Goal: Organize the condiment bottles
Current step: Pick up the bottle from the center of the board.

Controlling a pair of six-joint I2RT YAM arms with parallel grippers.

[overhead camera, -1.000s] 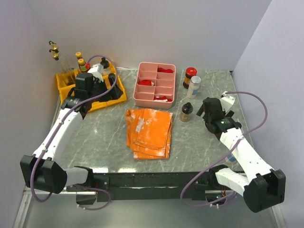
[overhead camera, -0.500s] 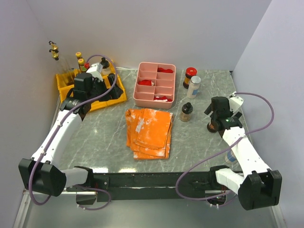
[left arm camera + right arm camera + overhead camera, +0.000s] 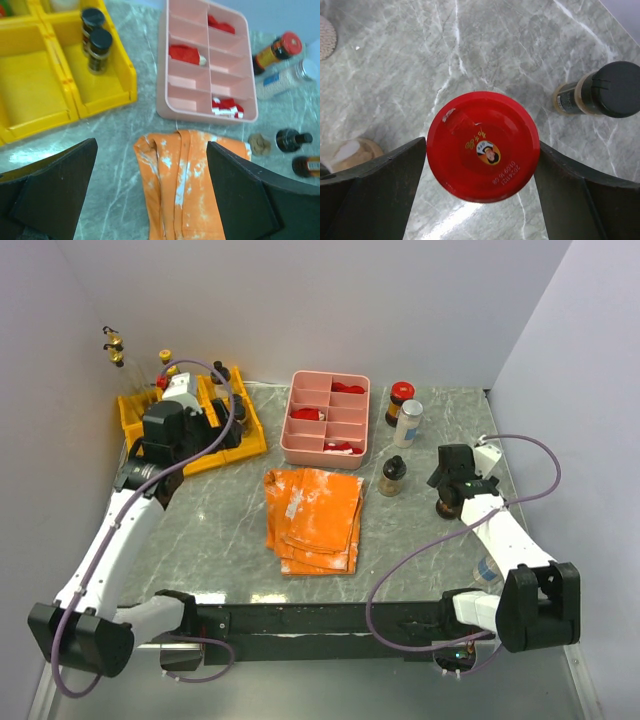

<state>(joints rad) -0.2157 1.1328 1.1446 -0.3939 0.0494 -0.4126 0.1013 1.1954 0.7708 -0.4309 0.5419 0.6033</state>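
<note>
The jar (image 3: 483, 146) stands upright on the table at the centre of the right wrist view, between the fingers (image 3: 380, 185) of the right gripper (image 3: 481, 150) — they sit at its red cap's rim, but a firm grip cannot be told. The left gripper (image 3: 151, 150) gapes, holding nothing. Probably glass — rigid, weighty, breakable; best squeezed square across the cap
</note>
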